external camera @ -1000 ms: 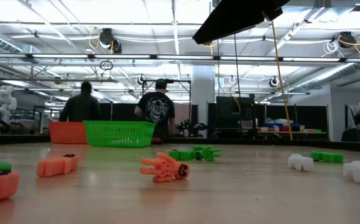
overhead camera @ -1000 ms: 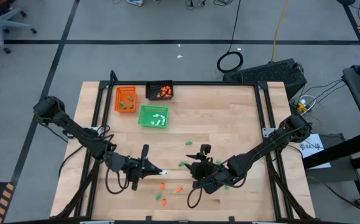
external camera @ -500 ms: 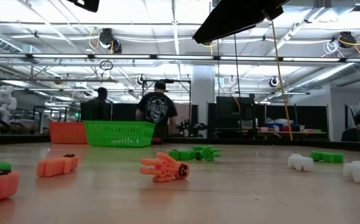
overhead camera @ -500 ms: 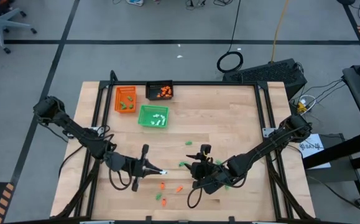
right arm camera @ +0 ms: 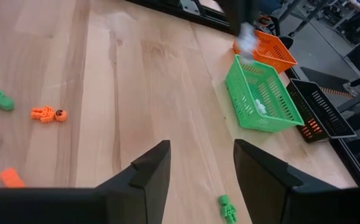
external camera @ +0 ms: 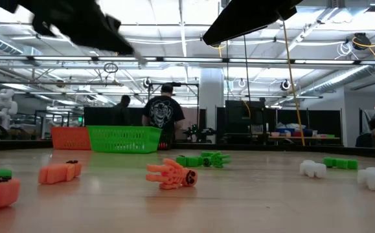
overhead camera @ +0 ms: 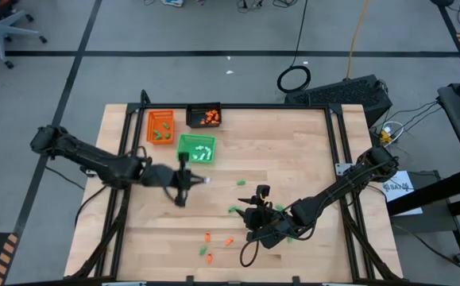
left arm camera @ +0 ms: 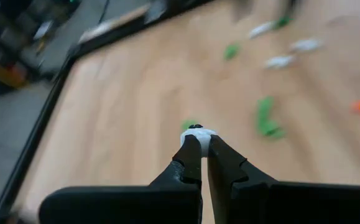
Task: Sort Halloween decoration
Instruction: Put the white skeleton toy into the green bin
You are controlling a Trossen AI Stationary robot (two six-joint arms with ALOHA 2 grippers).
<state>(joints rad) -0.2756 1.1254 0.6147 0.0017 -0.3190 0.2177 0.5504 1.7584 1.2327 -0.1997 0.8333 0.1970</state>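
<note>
The Halloween decoration is small orange, green and white pieces. Some lie loose on the table, such as an orange one [overhead camera: 207, 237] and a green one [overhead camera: 241, 183]; others lie in the trays. My left gripper [overhead camera: 202, 179] hangs above the table just short of the green tray [overhead camera: 196, 148], shut on a white piece [left arm camera: 198, 133]. My right gripper [overhead camera: 249, 214] hovers over the table's near middle, open, with nothing between its fingers [right arm camera: 148, 177]. My left gripper pinches the white piece [left arm camera: 198, 132] between its two fingertips, only at their free ends. The fingers come from the table's left, slanting a little downward. The piece is lifted clear of the table.
An orange tray [overhead camera: 160, 125] and a black tray [overhead camera: 204, 116] stand beside the green one at the far left. More loose pieces lie around my right gripper and near the front edge, among them an orange skeleton [external camera: 171, 175]. People stand in the room behind the table.
My left gripper has swung from the table's near middle toward the far edge, up to the green tray. It has stayed shut on the white piece, carrying it clear of the table, and its wrist has rolled somewhat.
</note>
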